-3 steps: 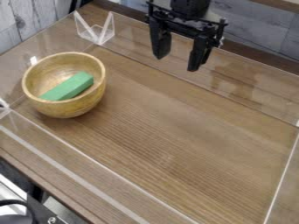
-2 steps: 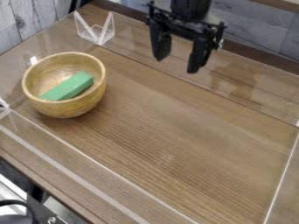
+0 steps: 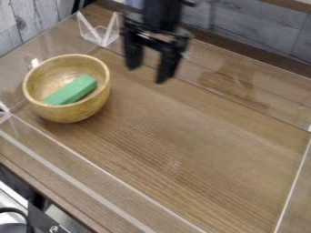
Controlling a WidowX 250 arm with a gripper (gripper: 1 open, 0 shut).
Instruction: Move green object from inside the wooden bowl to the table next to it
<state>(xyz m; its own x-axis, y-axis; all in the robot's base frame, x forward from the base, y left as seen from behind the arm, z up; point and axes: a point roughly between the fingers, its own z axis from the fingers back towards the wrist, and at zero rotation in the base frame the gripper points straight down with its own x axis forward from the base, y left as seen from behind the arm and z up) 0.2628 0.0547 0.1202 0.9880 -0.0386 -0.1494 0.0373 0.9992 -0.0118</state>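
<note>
A small bright green block (image 3: 71, 89) lies inside the round tan wooden bowl (image 3: 35, 105) at the left of the brown wood-grain table (image 3: 195, 136). My black gripper (image 3: 151, 63) hangs above the table's back area, up and to the right of the bowl. Its two fingers (image 3: 133, 55) point down, spread apart, with nothing between them. It touches neither the bowl nor the block.
Clear acrylic walls (image 3: 73, 177) edge the tabletop on all sides, with a folded clear piece (image 3: 97, 30) at the back left corner. Bare table lies to the right of and in front of the bowl.
The gripper has moved left, from the back middle-right toward the bowl. Its fingers stay spread. The block and bowl have not moved.
</note>
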